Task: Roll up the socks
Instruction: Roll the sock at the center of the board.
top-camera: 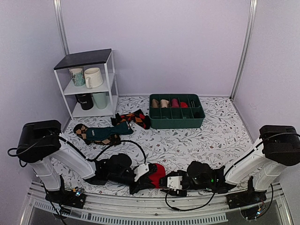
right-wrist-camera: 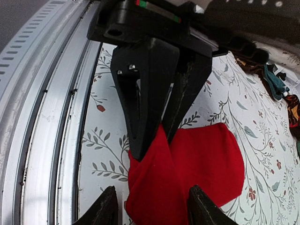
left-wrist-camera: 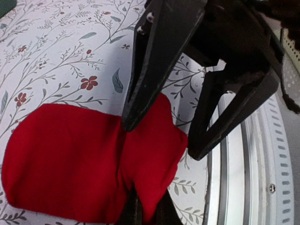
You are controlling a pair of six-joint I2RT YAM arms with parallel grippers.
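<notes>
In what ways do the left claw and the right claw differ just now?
The left claw is shut, pinching the red socks; the right claw stands open, straddling the fabric without gripping it. The left claw reaches in from the left, the right claw from the right. Both are black and low over the table.

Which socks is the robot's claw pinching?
The bright red socks, pinched in the left claw at the near edge. The dark teal sock and the orange-and-black argyle socks lie far back, untouched.
</notes>
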